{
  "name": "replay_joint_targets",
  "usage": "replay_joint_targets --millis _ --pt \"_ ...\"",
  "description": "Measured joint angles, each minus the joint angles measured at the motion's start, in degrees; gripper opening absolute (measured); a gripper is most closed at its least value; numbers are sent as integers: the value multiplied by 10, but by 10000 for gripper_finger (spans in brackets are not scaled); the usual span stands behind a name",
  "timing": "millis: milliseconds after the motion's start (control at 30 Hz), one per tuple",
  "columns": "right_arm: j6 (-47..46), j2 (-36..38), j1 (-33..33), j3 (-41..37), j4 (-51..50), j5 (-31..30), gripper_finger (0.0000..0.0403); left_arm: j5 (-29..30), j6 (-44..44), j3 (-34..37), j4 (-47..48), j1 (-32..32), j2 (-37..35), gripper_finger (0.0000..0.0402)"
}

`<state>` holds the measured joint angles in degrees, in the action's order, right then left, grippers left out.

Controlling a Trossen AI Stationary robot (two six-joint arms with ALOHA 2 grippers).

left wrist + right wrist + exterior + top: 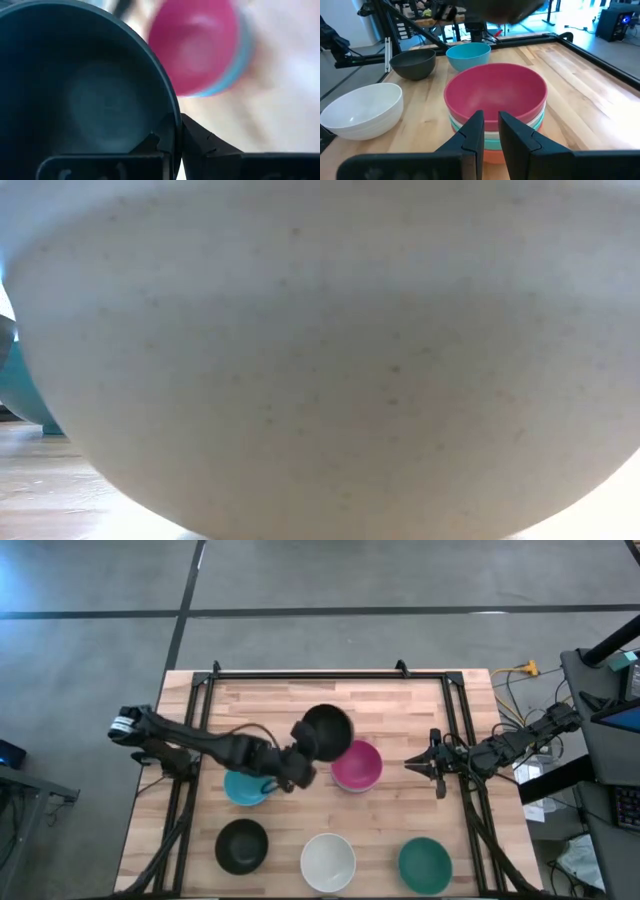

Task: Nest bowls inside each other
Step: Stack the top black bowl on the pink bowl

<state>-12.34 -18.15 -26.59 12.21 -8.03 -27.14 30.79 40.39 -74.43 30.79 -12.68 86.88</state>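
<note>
Overhead, the wooden table (400, 705) is seen with bowls spread across it. A black bowl (327, 730) is held by its rim, clamped in the left gripper (303, 745), raised beside the stack topped by the magenta bowl (357, 765). A light blue bowl (245, 787) is partly hidden under the left arm. Along the near edge are set a second black bowl (241, 845), a white bowl (328, 862) and a teal bowl (425, 865). The right gripper (428, 762) is parked near the stack, fingers slightly apart and empty.
</note>
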Motion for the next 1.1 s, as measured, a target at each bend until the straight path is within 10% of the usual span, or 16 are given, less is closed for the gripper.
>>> replay_joint_targets --millis 100,300,800,1100 --pt "15 0 0 0 -1 -7 52 91 83 0 -72 -14 27 0" --pt "18 -1 0 0 -3 -25 52 93 262 -7 -148 -14 75 0" --pt "20 0 0 -4 -7 -31 52 -240 214 -197 99 49 120 0" --pt "21 -3 0 -5 -3 -43 52 -268 215 -332 261 59 242 0"
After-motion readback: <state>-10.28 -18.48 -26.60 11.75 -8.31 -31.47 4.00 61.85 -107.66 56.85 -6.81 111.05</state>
